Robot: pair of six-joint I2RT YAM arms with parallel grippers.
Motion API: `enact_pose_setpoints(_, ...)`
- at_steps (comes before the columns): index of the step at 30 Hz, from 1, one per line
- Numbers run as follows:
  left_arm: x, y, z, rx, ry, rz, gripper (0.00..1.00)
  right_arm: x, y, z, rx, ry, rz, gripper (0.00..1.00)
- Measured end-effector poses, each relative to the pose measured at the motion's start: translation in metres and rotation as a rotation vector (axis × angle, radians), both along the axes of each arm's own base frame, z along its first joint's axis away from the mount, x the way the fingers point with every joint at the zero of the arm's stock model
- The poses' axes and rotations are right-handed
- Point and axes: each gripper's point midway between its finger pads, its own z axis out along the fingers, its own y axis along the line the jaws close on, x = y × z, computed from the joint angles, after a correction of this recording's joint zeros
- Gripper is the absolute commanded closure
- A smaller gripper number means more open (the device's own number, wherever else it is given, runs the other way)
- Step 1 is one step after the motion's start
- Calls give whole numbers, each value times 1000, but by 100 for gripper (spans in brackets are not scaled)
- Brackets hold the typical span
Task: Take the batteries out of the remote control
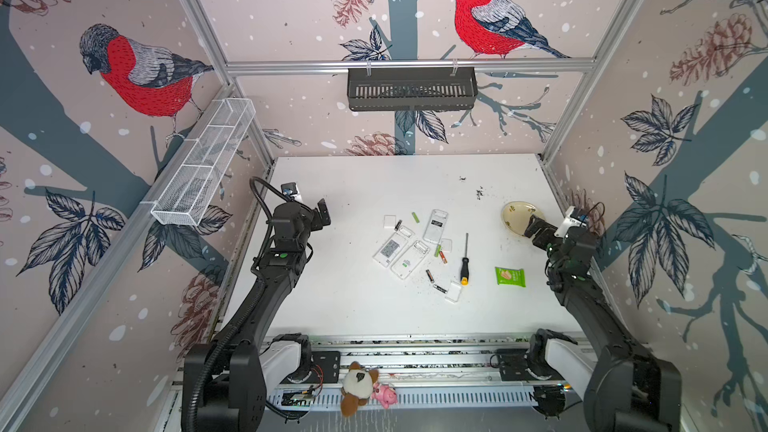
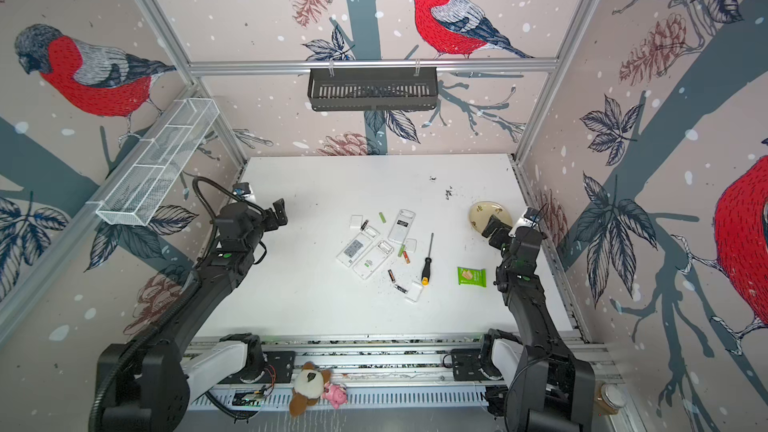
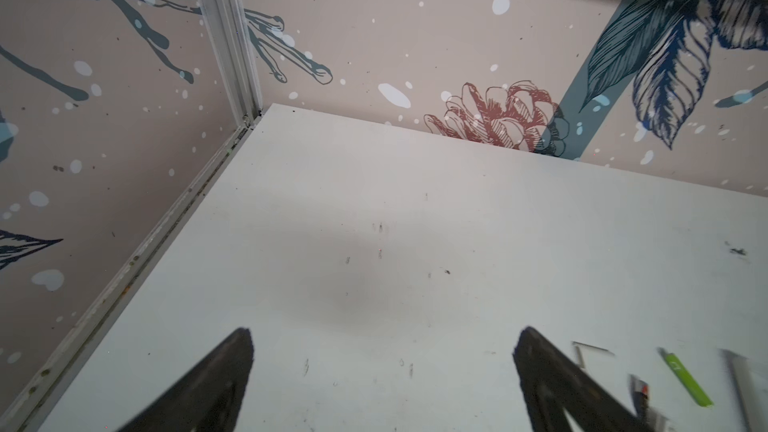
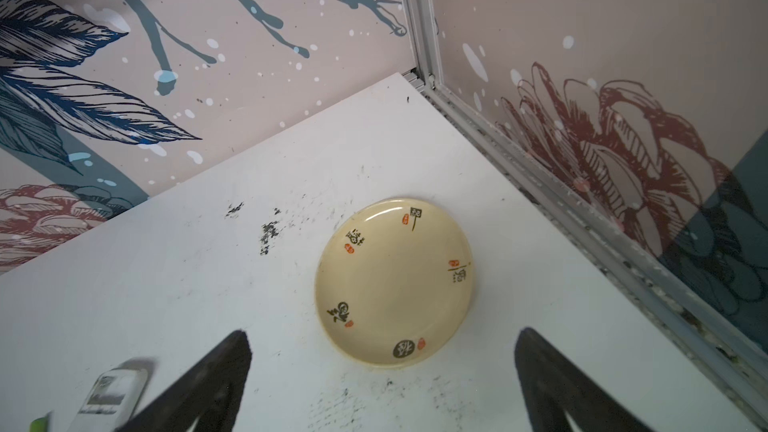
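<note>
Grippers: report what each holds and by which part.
Nothing. The left gripper and right gripper both stand open and empty, away from the batteries.

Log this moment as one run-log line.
left gripper: open, empty | right gripper: open, empty, by plate | batteries: several loose on table beside remotes

My left arm (image 1: 270, 284) and right arm (image 1: 582, 297) are matte black, white-shelled beside the base rail (image 1: 415, 352). A ribbed black cable (image 1: 258, 191) runs along the left one, and my left claw (image 3: 384, 332) has black wedge-shaped fingers.
</note>
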Motion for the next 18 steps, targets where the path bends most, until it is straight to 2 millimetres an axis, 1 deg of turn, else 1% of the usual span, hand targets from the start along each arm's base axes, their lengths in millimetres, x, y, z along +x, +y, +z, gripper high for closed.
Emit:
enact_pose_setpoints(3,-7,17,-20,40,-12,55,2,-2,-6,-4,-63,-37,-23,1)
enact_pose_setpoints(5,-12,24,-34,69,-13,81,2,-2,-8,-6,-97,-53,-28,1)
enact_pose_setpoints(7,-16,29,-46,101,-14,99,2,-1,-9,-6,-121,-68,-36,1)
enact_pose_setpoints(9,-19,30,-55,120,-25,97,2,1,-6,-5,-142,-90,-27,1)
enact_pose_setpoints(11,-22,29,-61,115,-47,90,2,3,3,-8,-157,-100,-5,1)
enact_pose_setpoints(14,-23,18,-71,95,-85,28,2,6,21,-16,-204,-93,43,1)
enact_pose_setpoints(15,-25,13,-76,86,-95,2,0,6,27,-19,-223,-91,63,1)
enact_pose_setpoints(16,-27,11,-81,83,-100,-12,0,5,32,-20,-231,-101,74,1)
enact_pose_setpoints(18,-31,4,-96,76,-100,-48,0,-2,34,-28,-253,-109,78,1)
